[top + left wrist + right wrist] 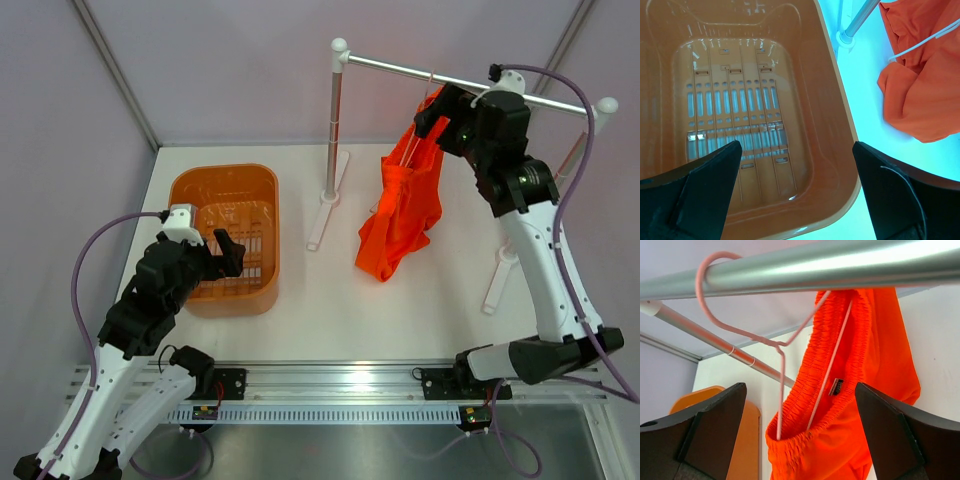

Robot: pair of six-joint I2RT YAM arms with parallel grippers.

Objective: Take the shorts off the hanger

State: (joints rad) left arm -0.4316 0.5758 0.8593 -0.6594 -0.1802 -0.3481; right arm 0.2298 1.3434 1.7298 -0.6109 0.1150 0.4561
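The orange-red shorts (402, 215) hang from the pale pink wire hanger (423, 125), whose hook sits over the silver rail (450, 78). In the right wrist view the hanger (781, 385) runs down into the waistband of the shorts (860, 440). My right gripper (436, 118) is open, close to the top of the shorts just below the rail, with the waistband between its fingers (705, 435) in that view. My left gripper (232, 255) is open and empty above the orange basket (265, 180). The shorts also show in the left wrist view (925, 100), with an end of the hanger sticking out of them.
The rail stands on two white-footed posts (333, 130), one behind the basket's right side and one at the far right. The basket (840, 120) sits at the left of the white table. Grey walls close the back and sides.
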